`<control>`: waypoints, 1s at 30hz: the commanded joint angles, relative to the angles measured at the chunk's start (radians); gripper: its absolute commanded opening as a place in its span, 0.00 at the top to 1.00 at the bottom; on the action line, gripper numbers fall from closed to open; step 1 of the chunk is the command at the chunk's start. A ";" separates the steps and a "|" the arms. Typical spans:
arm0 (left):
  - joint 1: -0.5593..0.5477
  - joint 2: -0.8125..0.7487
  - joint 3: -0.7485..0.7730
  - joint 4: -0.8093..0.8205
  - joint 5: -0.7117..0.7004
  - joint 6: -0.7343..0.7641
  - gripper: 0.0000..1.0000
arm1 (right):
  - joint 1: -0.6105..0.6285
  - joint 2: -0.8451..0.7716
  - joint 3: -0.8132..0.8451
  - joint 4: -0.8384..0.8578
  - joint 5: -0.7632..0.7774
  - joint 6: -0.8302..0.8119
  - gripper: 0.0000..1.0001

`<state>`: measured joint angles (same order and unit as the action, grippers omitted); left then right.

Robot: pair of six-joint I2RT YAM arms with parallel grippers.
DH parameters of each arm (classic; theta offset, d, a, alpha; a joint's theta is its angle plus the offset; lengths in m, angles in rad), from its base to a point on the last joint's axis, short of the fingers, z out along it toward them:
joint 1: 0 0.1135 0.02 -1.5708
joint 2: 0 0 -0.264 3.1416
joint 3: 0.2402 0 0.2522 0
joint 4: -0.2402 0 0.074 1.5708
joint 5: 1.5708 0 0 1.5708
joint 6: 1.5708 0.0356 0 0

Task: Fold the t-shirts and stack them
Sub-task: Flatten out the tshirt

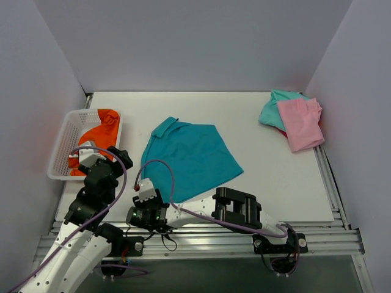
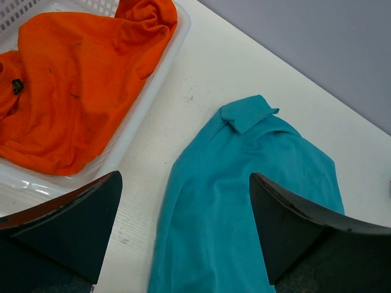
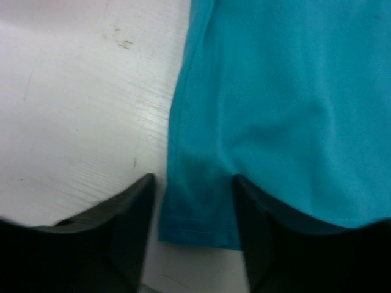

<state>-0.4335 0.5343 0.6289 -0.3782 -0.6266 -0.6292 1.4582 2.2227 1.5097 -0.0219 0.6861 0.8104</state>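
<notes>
The teal shirt point(image 1: 192, 159) lies spread in the middle of the table point(image 1: 275, 177), collar toward the far left. The right gripper point(image 3: 192, 183) sits low at the near left hem corner, its fingers apart with that strip of cloth flat between them, not visibly pinched. To grip well, it should close on both layers a little in from the edge, so the corner cannot slip out when lifted. The left gripper point(image 2: 183, 183) hovers wide apart and empty between the basket point(image 1: 61, 146) holding the orange shirt point(image 1: 101, 131) and the collar; it could take the collar side. The pink shirt point(image 1: 300, 125) lies on the mint-green shirt point(image 1: 275, 110) at the far right
</notes>
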 commanded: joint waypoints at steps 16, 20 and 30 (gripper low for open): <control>0.016 0.026 0.003 0.024 0.031 -0.015 0.06 | -0.127 -0.550 -0.201 -0.737 0.462 0.549 1.00; 0.016 0.049 0.000 0.054 0.056 -0.015 0.06 | -0.226 -0.678 -0.163 -0.996 0.624 0.734 1.00; 0.006 0.329 -0.090 0.435 0.283 0.008 0.06 | -0.447 -0.782 -0.120 -0.953 0.688 0.567 1.00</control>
<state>-0.4240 0.7647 0.5442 -0.1410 -0.4538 -0.6426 1.0328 1.4502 1.3930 -0.9073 1.2823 1.3930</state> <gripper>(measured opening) 0.941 0.009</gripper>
